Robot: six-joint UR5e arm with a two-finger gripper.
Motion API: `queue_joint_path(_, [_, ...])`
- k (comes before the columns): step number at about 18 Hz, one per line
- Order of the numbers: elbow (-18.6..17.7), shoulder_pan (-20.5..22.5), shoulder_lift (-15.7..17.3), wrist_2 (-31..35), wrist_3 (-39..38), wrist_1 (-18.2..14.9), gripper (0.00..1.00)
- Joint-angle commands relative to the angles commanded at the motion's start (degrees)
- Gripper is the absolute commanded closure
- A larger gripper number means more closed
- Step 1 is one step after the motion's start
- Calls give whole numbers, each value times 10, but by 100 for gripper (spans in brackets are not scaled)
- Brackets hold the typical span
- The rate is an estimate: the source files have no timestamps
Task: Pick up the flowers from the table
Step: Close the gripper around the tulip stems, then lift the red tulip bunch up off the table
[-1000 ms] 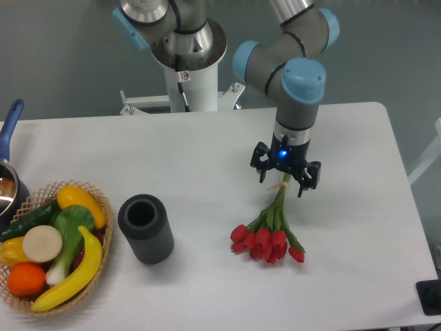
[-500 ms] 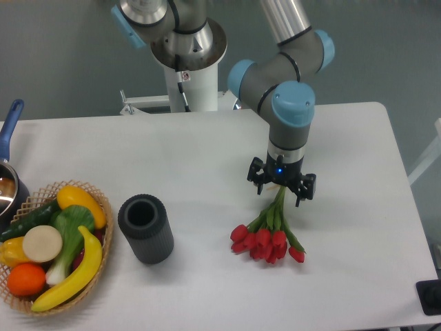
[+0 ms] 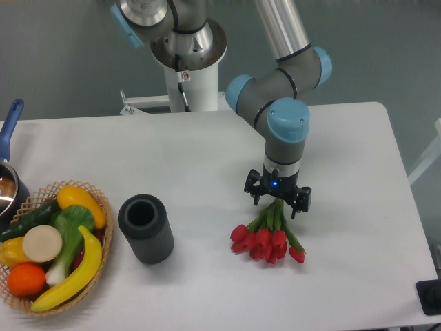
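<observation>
The flowers (image 3: 266, 242), a bunch of red tulip buds on green stems, lie on the white table (image 3: 200, 155) right of centre, buds toward the front edge. My gripper (image 3: 278, 201) is low over the upper part of the stems, pointing down. Its jaws are open, one dark finger on each side of the stems. The stem ends are hidden under the gripper. I cannot tell whether the fingers touch the stems.
A dark grey ribbed vase (image 3: 145, 228) stands upright left of the flowers. A wicker basket (image 3: 105, 207) of toy fruit and vegetables sits at the front left, with a blue-handled pot (image 3: 8, 181) behind it. The arm's base (image 3: 186, 65) rises at the back.
The gripper has moved down and slightly left along the stems, closer to the buds. Its jaws stay open and the flowers have not moved.
</observation>
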Motion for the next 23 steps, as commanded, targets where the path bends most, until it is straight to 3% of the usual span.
queue_joint_path(13, [6, 3, -14, -3, 1, -1, 0])
queue_joint_path(19, [11, 4, -22, -4, 3, -1, 20])
queue_joint_path(23, [14, 5, -23, -5, 2, -2, 45])
